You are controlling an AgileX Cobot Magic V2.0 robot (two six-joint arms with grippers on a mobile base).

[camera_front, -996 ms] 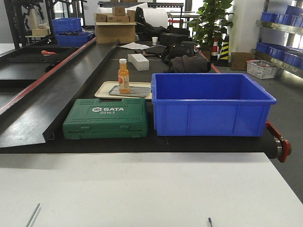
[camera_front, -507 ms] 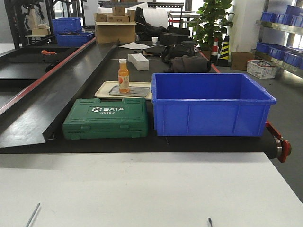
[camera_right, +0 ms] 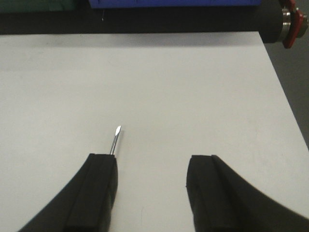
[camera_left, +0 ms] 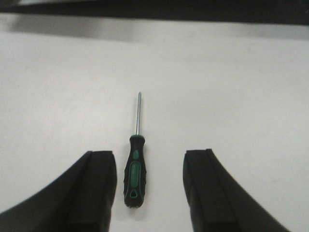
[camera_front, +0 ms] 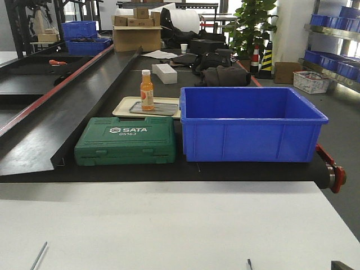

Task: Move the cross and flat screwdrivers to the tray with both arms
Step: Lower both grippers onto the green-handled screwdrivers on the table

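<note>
In the left wrist view a screwdriver point(camera_left: 134, 170) with a black-and-green handle lies on the white table, its thin shaft pointing away. My left gripper point(camera_left: 149, 154) is open above it, with the handle between the fingers and nearer the left one, untouched. My right gripper point(camera_right: 152, 157) is open too. Only the flat-tipped silver shaft point(camera_right: 116, 139) of the other screwdriver shows there, poking out from behind the left finger point(camera_right: 99, 188); its handle is hidden. In the front view two shaft tips point(camera_front: 39, 256) point(camera_front: 248, 263) show at the bottom edge. The beige tray point(camera_front: 164, 108) lies just behind the green case on the belt.
A black conveyor belt point(camera_front: 169, 169) runs beyond the white table point(camera_front: 169, 219). On it stand a green SATA case point(camera_front: 126, 140), a deep blue crate point(camera_front: 250, 124), and a beige tray point(camera_front: 121, 107) with an orange bottle point(camera_front: 147, 90). The table's right edge point(camera_right: 285, 96) is close.
A dark corner has come into the bottom right of the front view. Nothing else there has moved.
</note>
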